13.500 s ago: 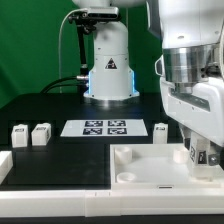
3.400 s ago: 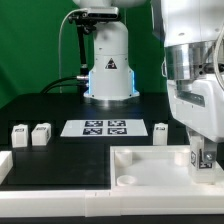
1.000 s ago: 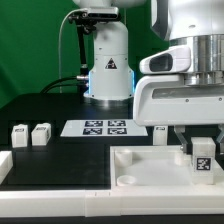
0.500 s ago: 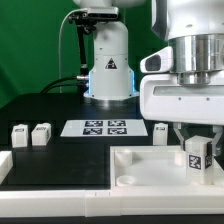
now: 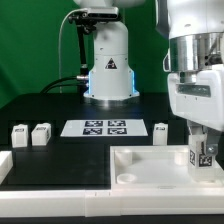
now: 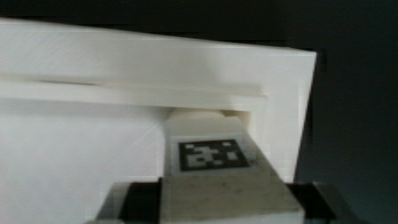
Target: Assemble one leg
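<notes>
While three spare legs (image 5: 40, 133) are sitting along the black worktop's (image 5: 60, 100) middle beside the marker board (image 5: 104, 127), the gripper (image 5: 201, 156) is clamping its fingers on a tagged white leg (image 5: 199, 155), holding it upright over the large white square tabletop (image 5: 150, 170) near the worktop's front edge.

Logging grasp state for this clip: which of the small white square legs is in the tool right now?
The small white plastic tagged leg between the tool's fingers, over the large flat white square piece; the other three stand free on the black table.
</notes>
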